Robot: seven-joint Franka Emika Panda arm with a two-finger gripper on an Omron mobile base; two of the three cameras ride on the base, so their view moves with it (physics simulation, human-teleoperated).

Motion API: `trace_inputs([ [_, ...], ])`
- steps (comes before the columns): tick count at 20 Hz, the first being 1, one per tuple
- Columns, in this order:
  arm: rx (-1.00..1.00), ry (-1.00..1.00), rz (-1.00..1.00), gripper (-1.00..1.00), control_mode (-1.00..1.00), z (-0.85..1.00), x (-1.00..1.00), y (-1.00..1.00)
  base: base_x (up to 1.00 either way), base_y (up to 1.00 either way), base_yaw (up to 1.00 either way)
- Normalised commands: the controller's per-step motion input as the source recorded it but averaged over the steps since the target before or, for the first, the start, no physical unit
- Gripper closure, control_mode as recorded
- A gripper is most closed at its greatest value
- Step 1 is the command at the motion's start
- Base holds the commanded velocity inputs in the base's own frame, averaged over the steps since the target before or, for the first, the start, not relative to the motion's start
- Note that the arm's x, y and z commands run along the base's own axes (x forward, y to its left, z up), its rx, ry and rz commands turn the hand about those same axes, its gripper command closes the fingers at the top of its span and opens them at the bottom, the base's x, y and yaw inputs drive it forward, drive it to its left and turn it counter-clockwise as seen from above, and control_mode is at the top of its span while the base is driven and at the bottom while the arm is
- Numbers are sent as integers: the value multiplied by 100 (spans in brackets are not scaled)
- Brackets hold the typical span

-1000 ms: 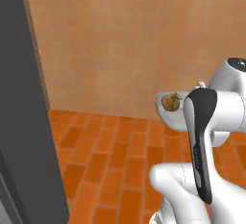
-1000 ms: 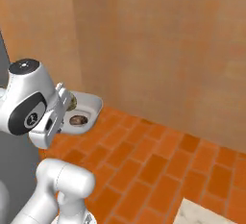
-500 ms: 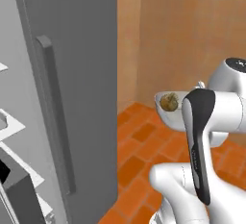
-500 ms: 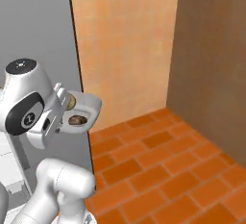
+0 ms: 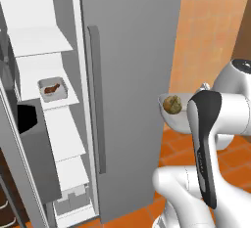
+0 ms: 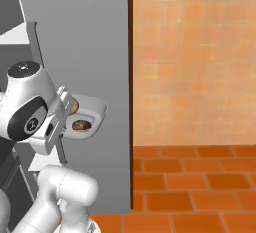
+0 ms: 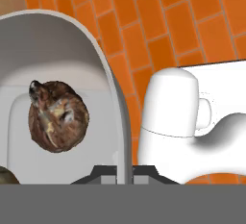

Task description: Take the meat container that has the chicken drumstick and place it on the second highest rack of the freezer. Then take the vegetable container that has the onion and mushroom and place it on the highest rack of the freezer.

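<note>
The two-finger gripper is pinched closed on the rim of the white oval vegetable container, its dark tips either side of the thin wall in the hand view; the arm carries the container raised in front of the closed grey door.

In the left base view, from the left, the tall grey freezer stands open with stacked white shelves. The flat white highest rack is bare. On the white second highest rack below it sits a small white meat tray holding the reddish-brown chicken drumstick. A long grey vertical bar handle runs down the door. Further right, the held container carries the yellowish-tan onion, and the dark-brown mushroom lies beside it. Orange brick floor tiles lie below.
</note>
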Motion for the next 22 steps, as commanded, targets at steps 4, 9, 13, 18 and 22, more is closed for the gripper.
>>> trace_inputs([
  [4,0,0,0,100,100,0,0,0,21,-1,74],
  [9,0,0,0,100,100,0,0,0,31,0,65],
  [13,0,0,0,100,100,0,0,0,43,3,39],
  [18,0,0,0,100,100,0,0,0,31,32,7],
  [22,0,0,0,100,100,0,0,0,26,45,0],
])
